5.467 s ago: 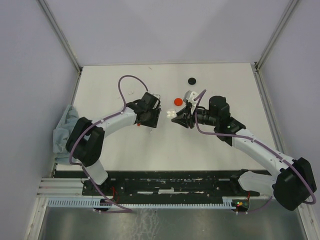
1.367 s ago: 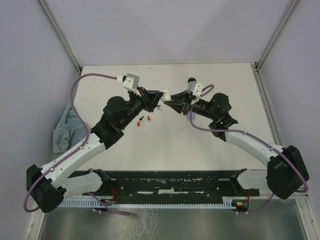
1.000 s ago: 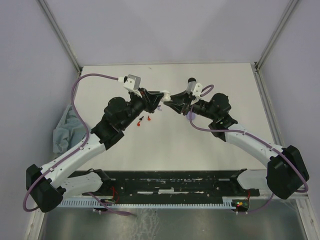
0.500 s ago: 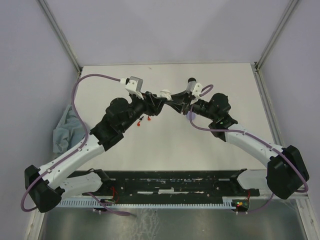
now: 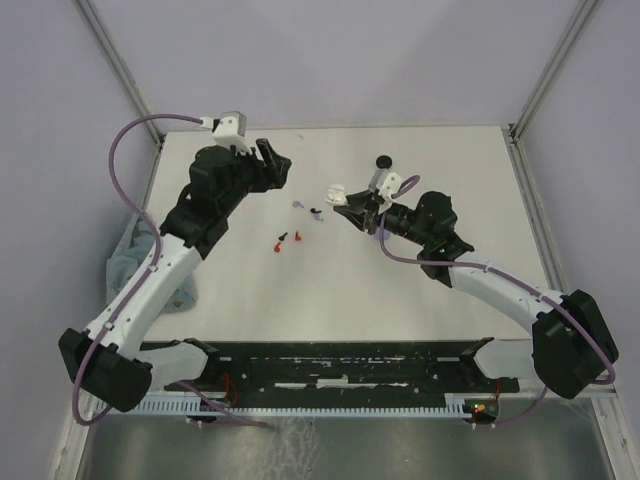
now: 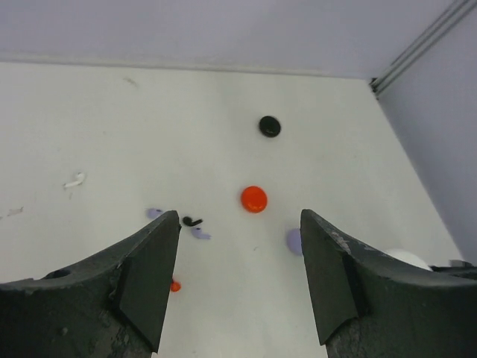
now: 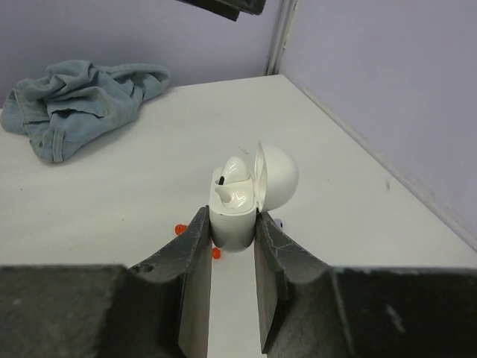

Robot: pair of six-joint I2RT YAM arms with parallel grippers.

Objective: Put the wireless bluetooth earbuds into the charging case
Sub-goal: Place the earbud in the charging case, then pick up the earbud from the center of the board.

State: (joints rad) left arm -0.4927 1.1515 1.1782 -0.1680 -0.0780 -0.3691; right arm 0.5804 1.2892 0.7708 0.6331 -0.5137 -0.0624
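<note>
We begin with the white table [image 5: 330,300], shut in by enclosure walls [image 5: 330,60] at the left, back and right. Most of its near half is bare, so there is room to work toward the near edge; the back rim and side walls are the limits we would mind. A crumpled blue cloth [image 5: 125,262] lies at the left edge, well apart from the work. The left gripper [image 6: 238,224] hangs high near the back-left corner, jaws apart and nothing between them, which we judge keeps the middle free. The right gripper [image 7: 232,224] is clamped on the body of the white charging case [image 7: 237,212], upright above the table with its lid [image 7: 277,175] swung open, presumably so the wells face up for loading. At least one white earbud [image 7: 232,173] sits inside. On the table lie the black case [image 6: 270,126], red case [image 6: 254,199] and lavender case [image 6: 295,240], well spaced. Left of them, near one another, are loose black earbuds [image 6: 191,221], lavender earbuds [image 6: 200,233] and red earbuds [image 5: 290,240].
</note>
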